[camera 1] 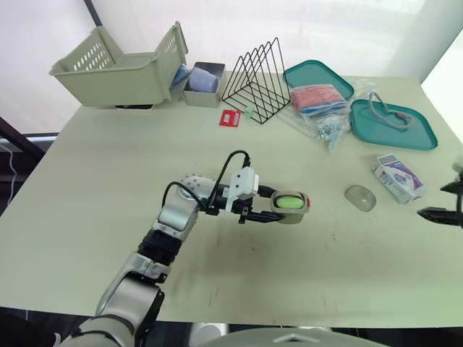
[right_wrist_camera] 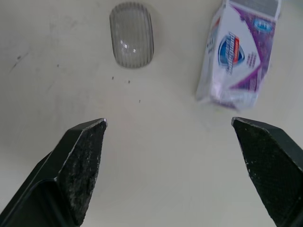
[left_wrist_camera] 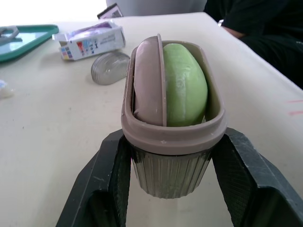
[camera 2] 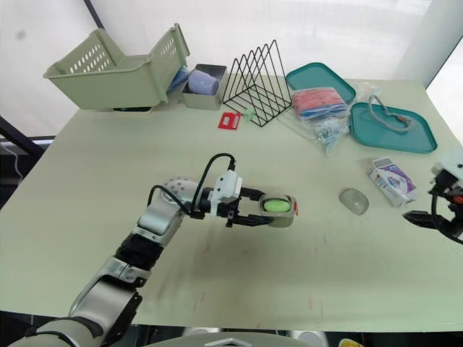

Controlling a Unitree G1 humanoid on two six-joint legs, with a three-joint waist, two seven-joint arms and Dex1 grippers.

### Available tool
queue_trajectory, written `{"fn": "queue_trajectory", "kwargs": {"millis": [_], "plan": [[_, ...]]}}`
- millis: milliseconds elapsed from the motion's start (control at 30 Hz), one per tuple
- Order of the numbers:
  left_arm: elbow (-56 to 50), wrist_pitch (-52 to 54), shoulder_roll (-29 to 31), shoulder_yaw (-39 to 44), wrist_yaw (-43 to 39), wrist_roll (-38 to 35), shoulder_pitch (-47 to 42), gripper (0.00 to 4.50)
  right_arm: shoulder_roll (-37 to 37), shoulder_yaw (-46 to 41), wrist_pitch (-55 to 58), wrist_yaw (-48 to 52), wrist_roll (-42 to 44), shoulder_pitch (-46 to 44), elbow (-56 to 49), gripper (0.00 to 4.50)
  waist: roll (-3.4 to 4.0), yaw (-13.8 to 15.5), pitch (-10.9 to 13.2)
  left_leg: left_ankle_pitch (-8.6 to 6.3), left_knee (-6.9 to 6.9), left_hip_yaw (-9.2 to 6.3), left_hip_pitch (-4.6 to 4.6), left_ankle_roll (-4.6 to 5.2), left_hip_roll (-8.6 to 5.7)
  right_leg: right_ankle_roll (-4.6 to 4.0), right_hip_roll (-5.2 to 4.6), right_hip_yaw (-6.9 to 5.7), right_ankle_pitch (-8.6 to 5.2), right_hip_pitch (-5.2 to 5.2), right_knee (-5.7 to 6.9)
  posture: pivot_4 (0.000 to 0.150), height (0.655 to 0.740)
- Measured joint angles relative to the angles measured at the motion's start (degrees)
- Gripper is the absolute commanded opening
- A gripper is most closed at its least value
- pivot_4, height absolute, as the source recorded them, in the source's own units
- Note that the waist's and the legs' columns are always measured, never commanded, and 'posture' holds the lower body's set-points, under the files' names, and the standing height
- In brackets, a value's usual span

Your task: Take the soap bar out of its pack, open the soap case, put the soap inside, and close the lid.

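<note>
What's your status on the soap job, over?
Left tool shut on taupe oval soap case, green soap bar inside. Right tool open, facing clear ribbed lid. Lid off; nothing blocking it.

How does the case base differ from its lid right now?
The case base is gripped in the left claw; the lid lies loose on the table beside the soap pack. The case base has an opaque taupe rim and holds the green soap; the lid is clear throughout. Both are oval with ribbed walls.
</note>
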Motion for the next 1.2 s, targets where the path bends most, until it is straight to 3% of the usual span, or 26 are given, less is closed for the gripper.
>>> {"fn": "queue_trajectory", "kwargs": {"millis": [233,400,567,1200], "plan": [[-0.3,0.0,-0.2,-0.2,0.2,0.1,0.0,2.02,7.4,25.7,10.6,-6.5,-2.4,-30.9,5.6,4.43,0.02,-0.3,0.0,0.0,0.01,0.01,-0.02,0.0,-0.03,0.0,0.0,0.07,0.0,-0.05,0.03,0.15,0.74],[-0.3,0.0,-0.1,-0.2,0.9,0.5,0.1,2.02,12.3,34.5,14.3,-8.8,-5.5,-38.6,8.8,4.43,0.05,-0.1,0.0,0.0,0.07,0.0,-0.25,0.0,-0.04,0.01,-0.02,0.05,0.01,-0.2,0.04,0.15,0.74],[-0.3,0.0,-0.4,-0.2,1.2,0.5,0.1,2.02,14.3,37.9,15.4,-9.0,-7.1,-39.8,10.0,4.43,0.08,-0.1,0.0,0.01,0.24,-0.08,-0.64,0.01,-0.04,0.02,-0.02,-0.01,0.02,-0.5,0.11,0.15,0.74],[-0.3,0.0,-0.5,-0.2,1.2,0.8,0.1,2.02,18.7,42.4,15.0,-7.1,-9.9,-40.9,12.2,4.43,0.1,-0.1,0.0,0.01,0.36,-0.25,-0.73,0.01,-0.05,0.02,-0.01,-0.14,0.02,-0.48,0.14,0.15,0.74]]}}
